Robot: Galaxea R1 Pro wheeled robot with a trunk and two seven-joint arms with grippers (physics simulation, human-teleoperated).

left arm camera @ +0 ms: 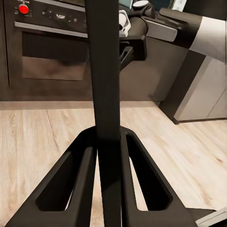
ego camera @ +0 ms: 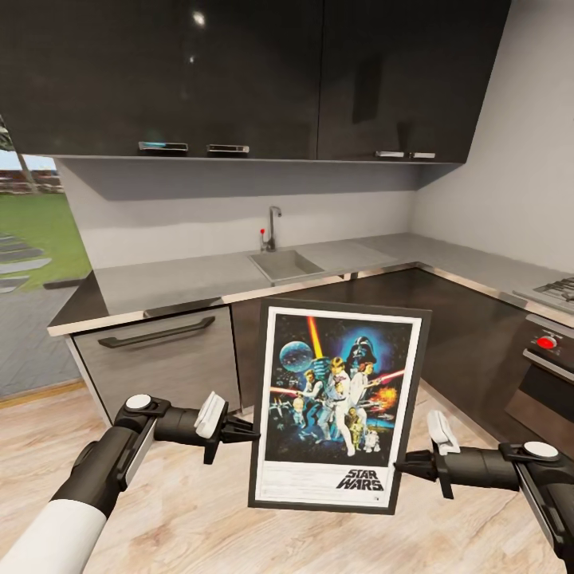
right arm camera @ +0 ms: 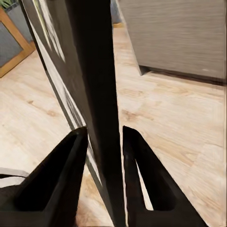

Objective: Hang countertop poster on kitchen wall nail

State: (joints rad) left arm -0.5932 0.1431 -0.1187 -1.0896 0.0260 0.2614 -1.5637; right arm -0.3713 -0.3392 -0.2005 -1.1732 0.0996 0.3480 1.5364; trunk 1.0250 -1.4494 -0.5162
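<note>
Both grippers are clamping the Star Wars poster (ego camera: 339, 406) edge-on: the left gripper (ego camera: 243, 431) is pinching its one side, the right gripper (ego camera: 408, 463) the opposite side. Beyond the jaws, the kitchen countertop (ego camera: 199, 281) is lying bare. Uneven arm motion could twist the frame loose.

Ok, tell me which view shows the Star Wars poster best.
The head view: the black-framed, white-bordered Star Wars poster faces the camera, artwork and title readable. Both wrist views catch it edge-on, a dark frame strip running between each end effector's fingers.
</note>
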